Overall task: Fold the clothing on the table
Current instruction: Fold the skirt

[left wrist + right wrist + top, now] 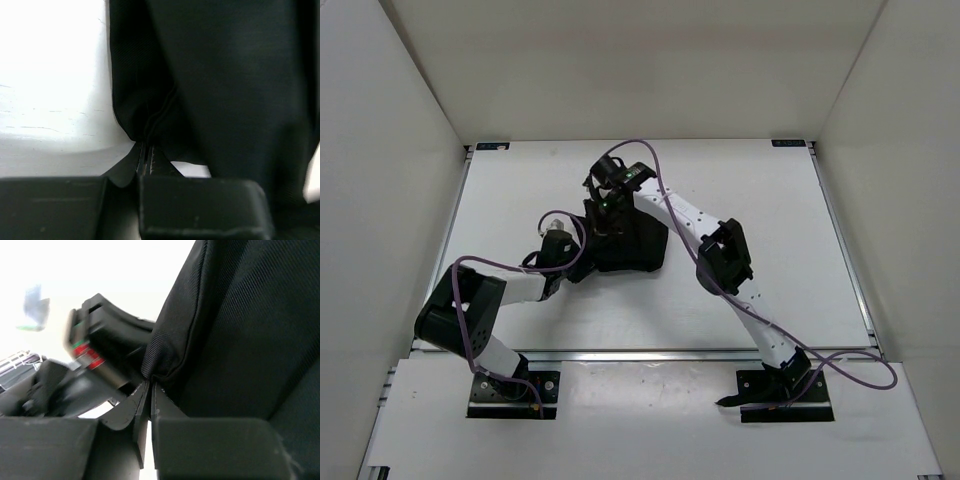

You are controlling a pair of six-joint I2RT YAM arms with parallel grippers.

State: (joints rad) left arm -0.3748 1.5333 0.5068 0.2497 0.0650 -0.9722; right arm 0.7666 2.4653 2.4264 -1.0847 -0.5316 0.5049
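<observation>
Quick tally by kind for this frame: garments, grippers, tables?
Garments: 1, the black clothing
Grippers: 2, the left gripper and the right gripper, each shut on the clothing
Tables: 1, the white table
Total: 4

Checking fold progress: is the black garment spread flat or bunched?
Bunched: the black fabric garment sits heaped, left gripper and right gripper pinching its edges.

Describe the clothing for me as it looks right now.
The clothing is black, finely woven fabric, bunched into a compact heap near the middle of the white table. The left hand is shut on a folded edge at its left side. The right hand is shut on a pinched fold at its left side.
</observation>
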